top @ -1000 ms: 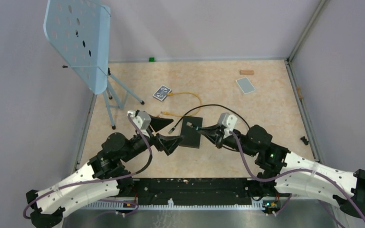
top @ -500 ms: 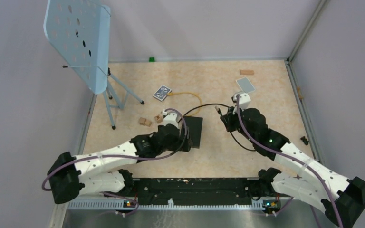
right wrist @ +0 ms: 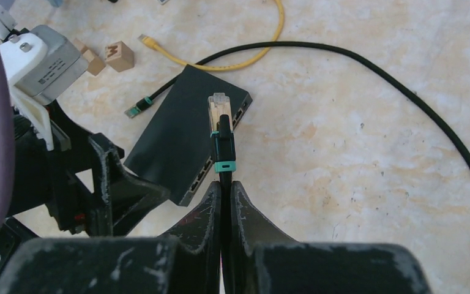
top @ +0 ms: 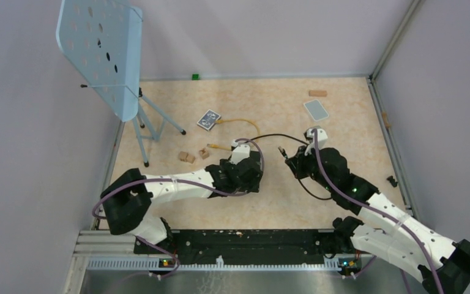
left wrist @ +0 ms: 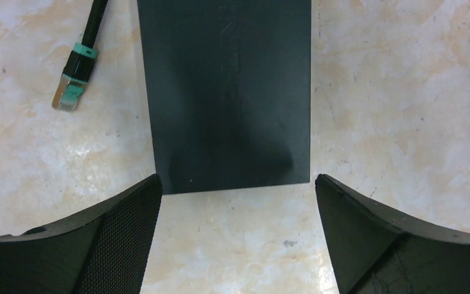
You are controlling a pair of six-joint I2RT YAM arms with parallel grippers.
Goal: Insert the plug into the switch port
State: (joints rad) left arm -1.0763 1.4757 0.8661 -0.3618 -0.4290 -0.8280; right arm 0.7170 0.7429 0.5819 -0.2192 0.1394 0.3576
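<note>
The flat black box [left wrist: 226, 92] lies on the table, its near end just ahead of my open left gripper [left wrist: 237, 181], whose fingers [left wrist: 122, 226] stand apart on either side and touch nothing. In the top view my left gripper [top: 248, 174] covers most of the box. The switch ports [right wrist: 207, 166] run along the box's narrow edge facing the right wrist camera. My right gripper [right wrist: 225, 185] is shut on the black cable just behind the plug [right wrist: 218, 111], which has a teal band and hangs to the right of the box's port edge, apart from it. The cable's other plug [left wrist: 70, 93] lies loose left of the box.
A yellow cable [top: 238, 125] and the black cable [right wrist: 404, 92] loop behind the box. Small wooden blocks [top: 186, 157] lie to its left. A patterned card [top: 208, 119], a pale card [top: 316, 110] and a blue perforated stand [top: 101, 55] sit farther back.
My left arm has lowered its open gripper to the black box. The right gripper has drawn back to the right of the box with the plug still in it.
</note>
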